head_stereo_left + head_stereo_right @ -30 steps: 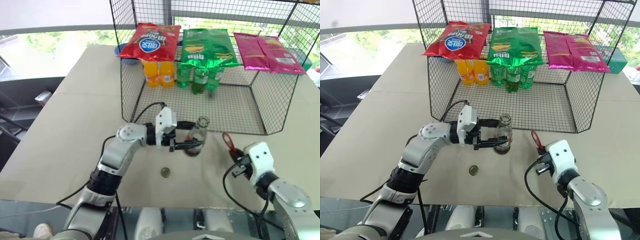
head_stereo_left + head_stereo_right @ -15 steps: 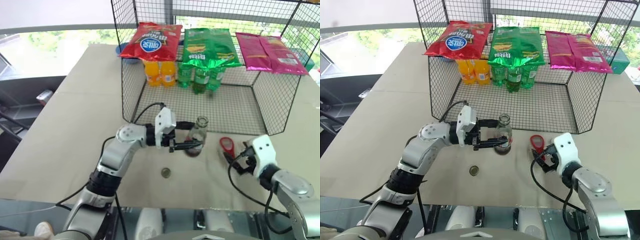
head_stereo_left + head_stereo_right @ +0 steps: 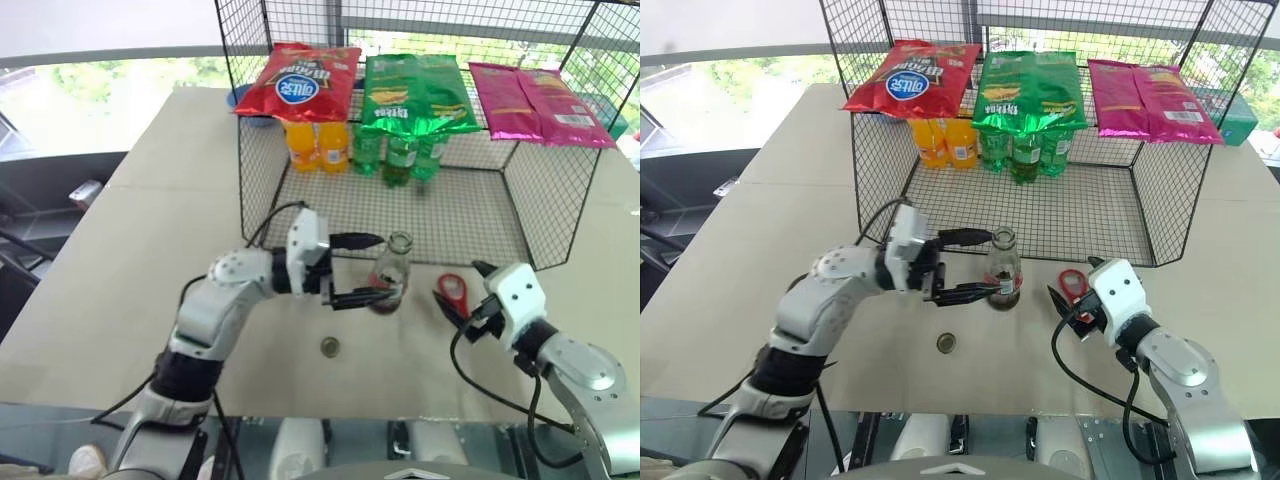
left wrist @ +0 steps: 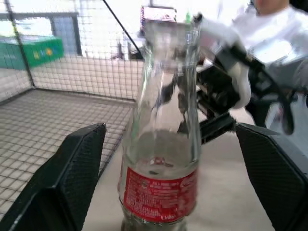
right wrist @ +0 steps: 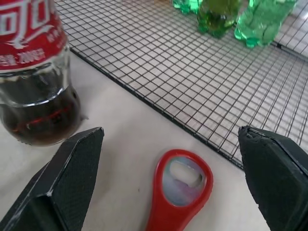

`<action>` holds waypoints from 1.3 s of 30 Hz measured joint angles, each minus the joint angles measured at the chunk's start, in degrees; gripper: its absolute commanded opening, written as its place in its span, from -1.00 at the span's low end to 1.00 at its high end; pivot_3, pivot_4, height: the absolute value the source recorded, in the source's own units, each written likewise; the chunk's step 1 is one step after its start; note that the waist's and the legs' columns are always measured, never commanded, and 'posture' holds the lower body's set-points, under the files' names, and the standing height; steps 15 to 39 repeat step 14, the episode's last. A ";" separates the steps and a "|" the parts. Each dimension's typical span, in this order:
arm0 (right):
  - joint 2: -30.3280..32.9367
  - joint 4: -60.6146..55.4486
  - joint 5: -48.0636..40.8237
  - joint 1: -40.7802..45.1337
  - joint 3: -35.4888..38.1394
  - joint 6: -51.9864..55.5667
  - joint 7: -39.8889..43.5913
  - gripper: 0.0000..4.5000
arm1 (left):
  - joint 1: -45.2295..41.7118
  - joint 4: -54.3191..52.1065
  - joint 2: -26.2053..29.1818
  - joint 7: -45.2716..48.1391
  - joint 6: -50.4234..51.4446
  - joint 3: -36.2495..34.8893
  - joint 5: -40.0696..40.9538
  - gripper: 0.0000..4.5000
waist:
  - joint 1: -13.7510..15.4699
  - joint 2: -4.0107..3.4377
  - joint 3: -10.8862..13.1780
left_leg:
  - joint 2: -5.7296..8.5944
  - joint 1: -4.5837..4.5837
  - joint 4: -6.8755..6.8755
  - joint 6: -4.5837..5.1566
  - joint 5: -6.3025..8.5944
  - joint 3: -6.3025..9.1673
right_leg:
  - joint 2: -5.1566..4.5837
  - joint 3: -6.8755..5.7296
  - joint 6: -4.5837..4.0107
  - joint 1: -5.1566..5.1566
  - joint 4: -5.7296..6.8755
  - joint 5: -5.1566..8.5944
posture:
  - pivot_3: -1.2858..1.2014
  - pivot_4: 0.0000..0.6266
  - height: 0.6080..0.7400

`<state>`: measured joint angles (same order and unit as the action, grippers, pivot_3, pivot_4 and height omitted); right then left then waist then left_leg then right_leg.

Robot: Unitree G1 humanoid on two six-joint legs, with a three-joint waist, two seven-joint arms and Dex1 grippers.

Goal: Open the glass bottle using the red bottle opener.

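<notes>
The right gripper (image 3: 1072, 305) hangs with its two black fingers spread wide and nothing between them, just over the small flat red bottle opener (image 3: 1074, 284) with the oval loop head. This opener lies flat on the beige tabletop (image 3: 760, 250), released, with its loop end toward the far side and its handle toward the near side, under the gripper. Its long axis runs about near to far, so the right arm is clearly the nearer one to it.

To the left of the opener, a little apart, the small clear glass bottle (image 3: 1002, 270) stands upright with dark liquid low inside and a red label. Its mouth looks open, with no cap on it. The left gripper (image 3: 975, 265) comes in from the left, level, with its fingers spread on both sides of the bottle. In the left wrist view both fingers stand off the glass, so it is not held. I judge that the opening is already done and both arms are letting go.

A small round cap (image 3: 947, 344) lies on the tabletop near the front edge, left of the bottle. Behind the bottle stands a black wire basket (image 3: 1140, 215) with orange and green drink bottles inside and snack bags on top. Beyond the tabletop are windows with green outside.
</notes>
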<state>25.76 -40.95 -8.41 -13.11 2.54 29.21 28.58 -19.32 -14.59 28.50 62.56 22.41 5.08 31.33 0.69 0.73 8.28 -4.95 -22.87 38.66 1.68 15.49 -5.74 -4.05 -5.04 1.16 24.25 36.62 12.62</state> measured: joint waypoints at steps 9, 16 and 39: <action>1.64 6.17 -8.06 -19.29 14.54 -20.75 12.04 1.00 | 22.46 -3.79 3.26 -7.70 0.34 -14.62 2.38 0.97 | 0.14 0.00 0.03 | -0.02 0.03 -0.20 -0.01 0.01 -0.09 | -0.04 0.02 -0.09 -0.01 -0.27 0.07 | 0.03 -0.52 1.00; 2.08 10.21 -9.57 -24.11 18.95 -26.68 15.64 1.00 | 28.70 -3.98 3.59 -8.39 -2.44 -17.09 1.25 0.97 | 0.13 -0.06 0.09 | -0.10 0.17 -0.20 -0.05 0.03 -0.09 | -0.04 0.00 -0.11 0.00 -0.28 0.08 | 0.03 -0.52 1.00; 2.08 10.21 -9.57 -24.11 18.95 -26.68 15.64 1.00 | 28.70 -3.98 3.59 -8.39 -2.44 -17.09 1.25 0.97 | 0.13 -0.06 0.09 | -0.10 0.17 -0.20 -0.05 0.03 -0.09 | -0.04 0.00 -0.11 0.00 -0.28 0.08 | 0.03 -0.52 1.00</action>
